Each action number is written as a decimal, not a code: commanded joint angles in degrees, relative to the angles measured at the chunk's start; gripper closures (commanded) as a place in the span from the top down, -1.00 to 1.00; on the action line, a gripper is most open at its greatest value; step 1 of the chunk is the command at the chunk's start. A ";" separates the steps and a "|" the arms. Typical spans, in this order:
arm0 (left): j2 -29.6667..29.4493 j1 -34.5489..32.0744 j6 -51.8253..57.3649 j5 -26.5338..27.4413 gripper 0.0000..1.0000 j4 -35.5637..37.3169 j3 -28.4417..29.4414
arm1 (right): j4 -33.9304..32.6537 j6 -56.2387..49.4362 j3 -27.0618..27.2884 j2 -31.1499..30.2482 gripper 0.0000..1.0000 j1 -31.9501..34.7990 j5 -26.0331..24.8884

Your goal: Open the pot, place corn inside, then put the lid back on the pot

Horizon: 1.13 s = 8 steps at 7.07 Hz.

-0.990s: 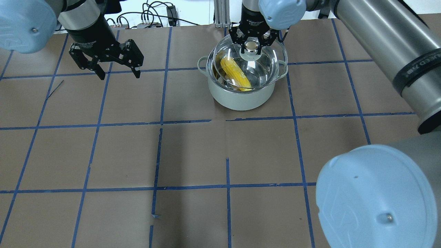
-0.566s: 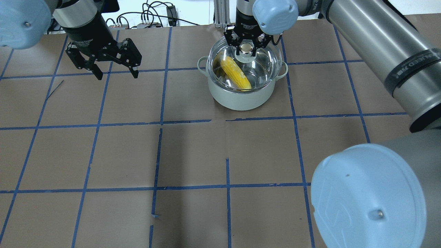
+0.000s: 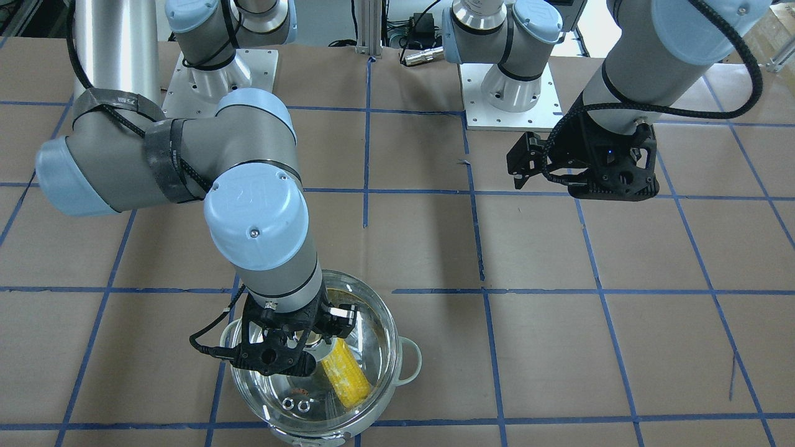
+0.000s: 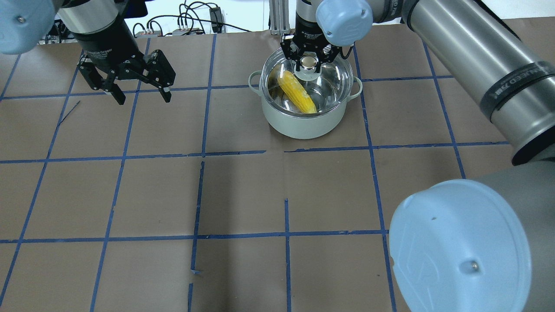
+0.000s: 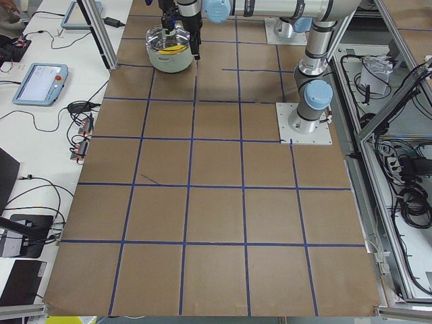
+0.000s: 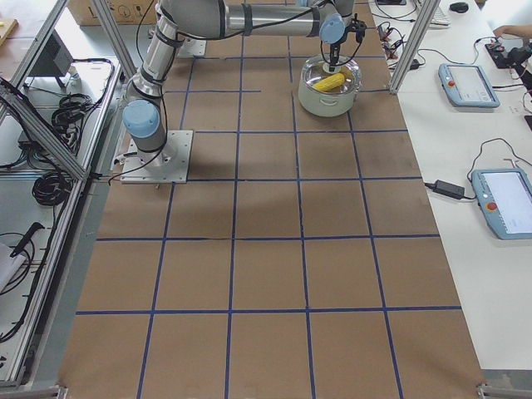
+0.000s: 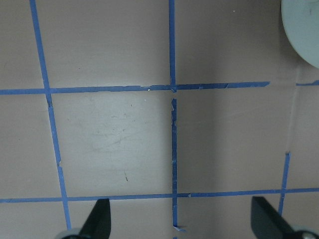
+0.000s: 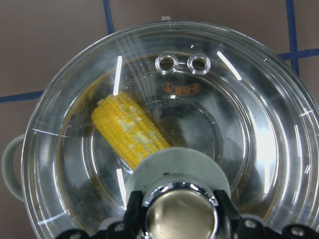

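At ten o'clock my left gripper [image 4: 143, 99] hangs spread, holding nothing, over the taped table [image 4: 243, 195], well apart from the pot [image 4: 303, 125]. At twelve, near the far edge, one pot holds one corn [image 4: 297, 92] under one lid [image 4: 336, 84]; my right gripper [image 4: 308, 65] clenches the lid's knob [image 4: 308, 61] from above.

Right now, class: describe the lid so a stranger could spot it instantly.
On the brown table gridded in blue tape stands one pale pot. The lid lies over its mouth, knob gripped by the right hand. It alone is clear glass, showing yellow corn beneath.
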 commanded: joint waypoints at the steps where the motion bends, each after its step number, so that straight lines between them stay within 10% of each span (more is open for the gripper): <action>1: -0.07 0.10 -0.09 -0.16 1.00 0.02 0.05 | 0.00 0.06 0.04 0.13 -0.60 0.86 -0.22; 8: -0.33 0.02 0.00 0.36 1.00 0.98 0.05 | -0.18 -0.03 0.21 0.66 -0.44 0.25 0.21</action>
